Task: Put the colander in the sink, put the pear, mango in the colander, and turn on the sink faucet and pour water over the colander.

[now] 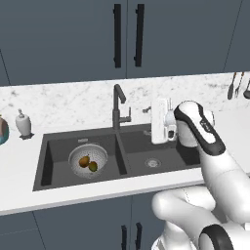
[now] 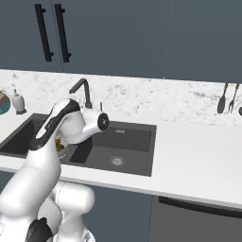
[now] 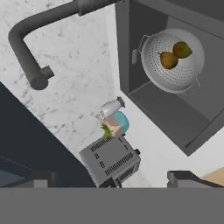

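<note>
While colander (image 1: 88, 161) sits in sink (image 1: 49, 161), holds two fruits.

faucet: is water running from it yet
No, the sink faucet shows no stream, and the colander sits dry-looking with two fruits inside.

The sink (image 1: 49, 166) is dark grey, like the sink faucet (image 1: 117, 105). The colander (image 1: 88, 161) is silvery grey, dotted with small holes, holding two brown-and-green fruits (image 3: 175, 54). The backsplash (image 1: 73, 100) is white marble with grey veining; the cabinets (image 1: 63, 39) are slate blue.
</note>
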You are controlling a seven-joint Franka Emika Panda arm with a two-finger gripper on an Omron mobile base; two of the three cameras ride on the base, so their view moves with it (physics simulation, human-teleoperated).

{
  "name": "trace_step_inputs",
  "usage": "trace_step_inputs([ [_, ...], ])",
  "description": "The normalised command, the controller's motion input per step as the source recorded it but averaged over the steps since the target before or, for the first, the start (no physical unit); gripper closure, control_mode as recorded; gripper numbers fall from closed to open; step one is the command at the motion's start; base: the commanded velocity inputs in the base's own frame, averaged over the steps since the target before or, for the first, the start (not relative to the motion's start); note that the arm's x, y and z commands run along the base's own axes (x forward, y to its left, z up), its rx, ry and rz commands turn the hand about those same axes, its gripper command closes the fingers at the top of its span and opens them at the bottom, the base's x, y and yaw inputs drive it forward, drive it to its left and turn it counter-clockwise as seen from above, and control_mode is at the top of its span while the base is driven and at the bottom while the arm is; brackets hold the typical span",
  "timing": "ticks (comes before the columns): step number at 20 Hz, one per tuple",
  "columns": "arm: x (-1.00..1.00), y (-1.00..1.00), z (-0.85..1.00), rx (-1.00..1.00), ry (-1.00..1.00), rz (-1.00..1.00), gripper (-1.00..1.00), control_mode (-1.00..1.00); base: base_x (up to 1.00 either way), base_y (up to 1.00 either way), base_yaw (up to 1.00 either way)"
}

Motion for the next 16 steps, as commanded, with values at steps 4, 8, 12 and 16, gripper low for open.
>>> trace_step_inputs([
  [4, 0.19, -0.02, -0.02, 0.00, 0.27, 0.15, -1.00, -1.00, 0.00, 0.00, 0.00],
  [8, 0.30, 0.09, -0.12, 0.00, 0.19, 0.14, -1.00, -1.00, 0.00, 0.00, 0.00],
  [12, 0.24, 0.17, -0.14, 0.00, 0.06, 0.13, -1.00, -1.00, 0.00, 0.00, 0.00],
  [16, 0.15, 0.16, -0.11, 0.04, 0.01, 0.10, -1.00, -1.00, 0.00, 0.00, 0.00],
])
